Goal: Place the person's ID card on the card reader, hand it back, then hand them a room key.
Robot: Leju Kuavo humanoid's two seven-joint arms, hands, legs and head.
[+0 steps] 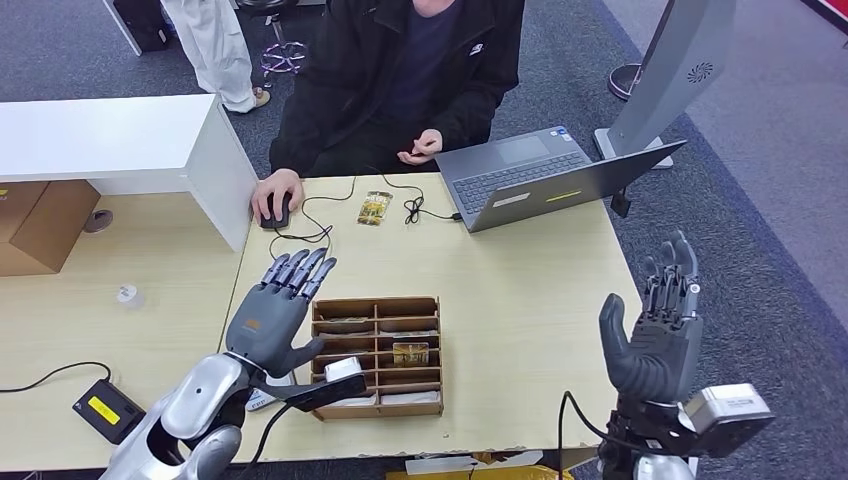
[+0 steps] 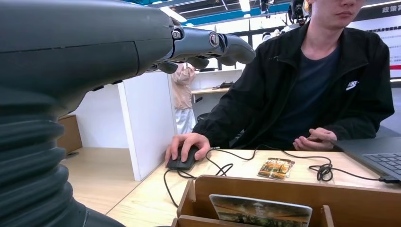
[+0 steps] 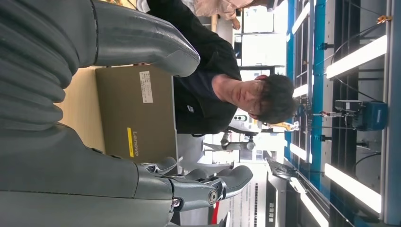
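Reaching forward over the near left part of the wooden table (image 1: 520, 300), the left hand (image 1: 275, 310) has its fingers stretched out and a little apart, palm down, and it holds nothing. It hangs just left of the wooden organizer box (image 1: 378, 355), whose compartments hold several cards (image 1: 410, 353). The right hand (image 1: 660, 335) is raised upright past the right edge of the table, fingers pointing up and spread, thumb apart, also holding nothing. A card (image 1: 374, 207) lies flat on the far side of the table, between the person's two hands, near a black cable (image 1: 412, 208). The person (image 1: 400, 70) in a black jacket sits at the far side, one hand on a black mouse (image 1: 277, 213), the other near the open laptop (image 1: 545, 175). A small black device (image 1: 107, 410) with a yellow label lies on the near left surface.
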